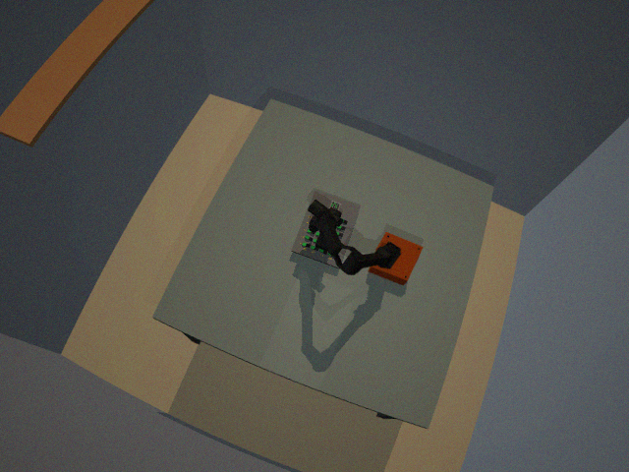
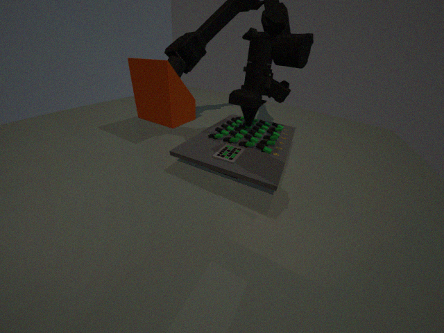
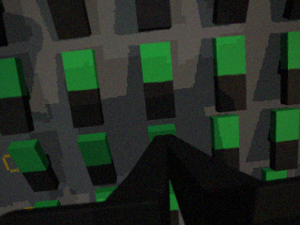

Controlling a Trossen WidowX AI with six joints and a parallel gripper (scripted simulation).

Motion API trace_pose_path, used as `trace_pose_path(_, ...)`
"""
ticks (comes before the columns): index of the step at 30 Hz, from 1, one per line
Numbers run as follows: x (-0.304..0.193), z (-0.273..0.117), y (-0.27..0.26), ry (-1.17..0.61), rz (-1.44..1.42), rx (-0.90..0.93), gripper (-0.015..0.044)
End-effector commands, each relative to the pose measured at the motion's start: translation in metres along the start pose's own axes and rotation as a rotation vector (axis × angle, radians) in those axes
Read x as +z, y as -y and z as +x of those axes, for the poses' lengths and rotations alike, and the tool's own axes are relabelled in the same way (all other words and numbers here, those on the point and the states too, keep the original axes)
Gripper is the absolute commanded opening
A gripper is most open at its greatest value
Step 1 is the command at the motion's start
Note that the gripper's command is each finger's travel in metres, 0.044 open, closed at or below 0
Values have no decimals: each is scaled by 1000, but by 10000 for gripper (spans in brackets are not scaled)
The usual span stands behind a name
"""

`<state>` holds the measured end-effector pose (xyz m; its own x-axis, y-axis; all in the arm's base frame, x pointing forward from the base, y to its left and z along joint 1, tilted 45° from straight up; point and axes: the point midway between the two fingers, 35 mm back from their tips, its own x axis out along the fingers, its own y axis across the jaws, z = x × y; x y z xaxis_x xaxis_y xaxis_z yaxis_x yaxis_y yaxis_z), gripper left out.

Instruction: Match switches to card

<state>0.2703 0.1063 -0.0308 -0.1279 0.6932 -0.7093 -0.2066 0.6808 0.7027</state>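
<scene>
The gripper (image 2: 250,121) points straight down, fingers pinched together on nothing, its tip among the switches (image 2: 247,134) on the grey panel (image 2: 250,168). The one small card (image 2: 228,152) lies on the panel beside the grid. I can't count the switches reliably.

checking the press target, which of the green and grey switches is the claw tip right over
The green and dark grey rocker switch in the middle column of the wrist view: the shut black claw covers its lower part, while the neighbouring switches show whole.
</scene>
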Motion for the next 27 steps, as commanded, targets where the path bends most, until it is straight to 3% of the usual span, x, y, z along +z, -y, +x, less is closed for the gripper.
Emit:
trace_pose_path(1, 0, 1, 0, 1, 4, 4, 0)
trace_pose_path(15, 0, 3, 0, 1, 4, 4, 0)
trace_pose_path(21, -2, -60, 1, 26, 4, 0, 0)
trace_pose_path(27, -4, -62, 3, 27, 4, 0, 0)
